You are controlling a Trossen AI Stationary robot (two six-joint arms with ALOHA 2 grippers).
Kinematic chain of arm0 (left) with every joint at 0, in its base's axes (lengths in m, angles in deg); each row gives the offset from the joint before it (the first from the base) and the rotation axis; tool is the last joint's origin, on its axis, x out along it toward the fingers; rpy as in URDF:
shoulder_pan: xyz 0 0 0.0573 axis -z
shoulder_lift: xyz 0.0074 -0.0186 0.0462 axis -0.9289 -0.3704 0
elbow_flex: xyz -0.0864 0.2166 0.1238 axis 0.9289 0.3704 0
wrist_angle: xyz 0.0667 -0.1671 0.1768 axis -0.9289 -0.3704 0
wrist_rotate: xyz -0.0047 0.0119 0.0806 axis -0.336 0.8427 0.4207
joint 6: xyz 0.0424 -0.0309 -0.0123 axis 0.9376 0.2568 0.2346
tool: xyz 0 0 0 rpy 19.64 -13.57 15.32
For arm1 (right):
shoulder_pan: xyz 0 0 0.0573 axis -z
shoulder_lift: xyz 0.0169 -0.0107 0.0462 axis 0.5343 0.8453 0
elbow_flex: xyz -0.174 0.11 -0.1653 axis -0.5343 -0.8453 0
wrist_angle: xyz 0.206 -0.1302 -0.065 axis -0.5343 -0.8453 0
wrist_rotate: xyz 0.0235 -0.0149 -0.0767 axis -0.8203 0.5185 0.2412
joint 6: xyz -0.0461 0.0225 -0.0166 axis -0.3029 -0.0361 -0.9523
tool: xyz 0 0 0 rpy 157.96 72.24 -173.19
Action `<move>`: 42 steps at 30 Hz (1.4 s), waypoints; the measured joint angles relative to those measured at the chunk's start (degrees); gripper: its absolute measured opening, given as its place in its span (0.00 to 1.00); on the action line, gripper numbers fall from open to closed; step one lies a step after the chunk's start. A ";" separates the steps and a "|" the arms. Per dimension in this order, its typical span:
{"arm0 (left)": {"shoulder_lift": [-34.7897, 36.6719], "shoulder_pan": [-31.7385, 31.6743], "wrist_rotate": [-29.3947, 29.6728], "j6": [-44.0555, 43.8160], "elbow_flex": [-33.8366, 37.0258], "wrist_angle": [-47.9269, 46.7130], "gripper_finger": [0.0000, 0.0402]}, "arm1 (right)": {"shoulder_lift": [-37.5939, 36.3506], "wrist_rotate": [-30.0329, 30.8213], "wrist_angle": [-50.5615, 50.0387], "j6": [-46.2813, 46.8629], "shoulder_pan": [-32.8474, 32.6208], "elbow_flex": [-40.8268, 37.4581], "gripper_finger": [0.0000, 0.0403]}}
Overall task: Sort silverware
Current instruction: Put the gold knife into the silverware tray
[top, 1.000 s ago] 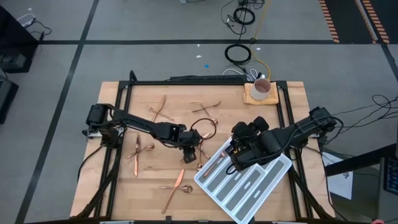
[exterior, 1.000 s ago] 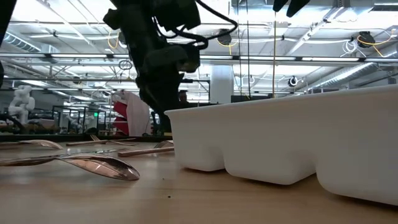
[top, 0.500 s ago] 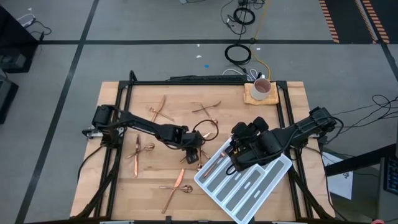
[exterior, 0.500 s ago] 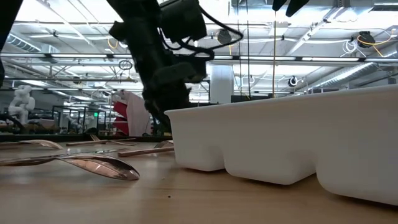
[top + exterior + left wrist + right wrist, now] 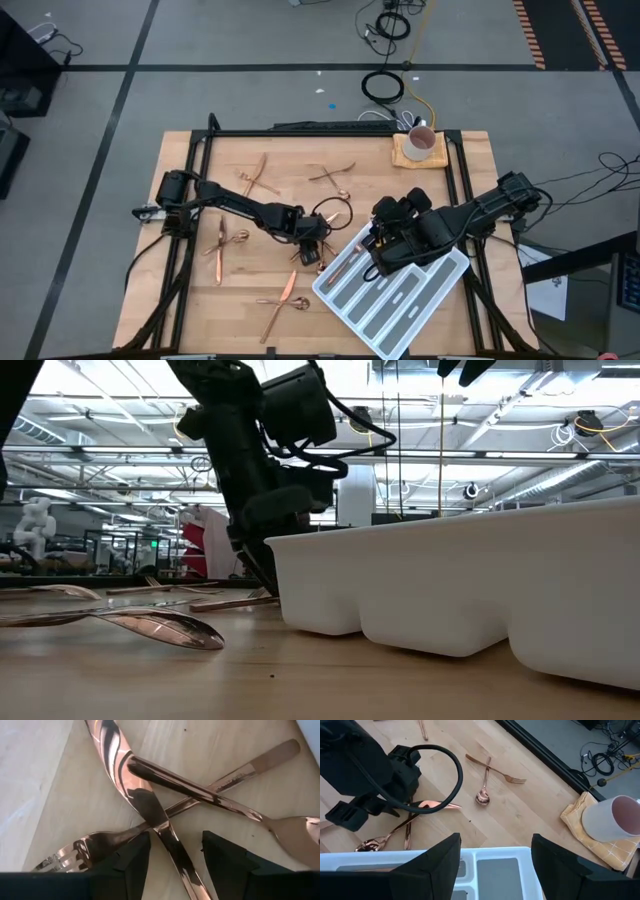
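Tabletop silverware (image 5: 150,815) half-hidden under open left pincer (image 5: 172,852).

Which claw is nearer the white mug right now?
Right. The right claw hangs open over the white tray, below the mug in the high view. The left claw is farther, down over crossed silverware mid-table.

A robotics lab on an open industrial floor. A wooden tabletop (image 5: 250,300) in a black frame (image 5: 330,128) stands on grey concrete marked with dark tape lines (image 5: 300,67); coiled cables (image 5: 381,86) lie past its far edge. Behind it, bare ceiling trusses with strip lights (image 5: 520,420) and more equipment (image 5: 35,525).
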 joint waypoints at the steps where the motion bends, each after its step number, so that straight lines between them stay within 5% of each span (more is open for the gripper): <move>1: -0.02 -0.02 0.22 0.00 0.00 -0.01 0.44 | 0.00 -0.02 -0.02 -0.01 0.00 0.00 0.57; 9: -0.11 -0.21 -0.21 0.08 0.07 0.27 0.07 | 0.00 -0.02 -0.08 -0.97 0.00 0.00 0.57; 42: 10.13 -4.85 0.09 -2.85 -0.16 -10.72 0.00 | -0.02 0.20 -1.52 -1.14 0.02 0.04 0.57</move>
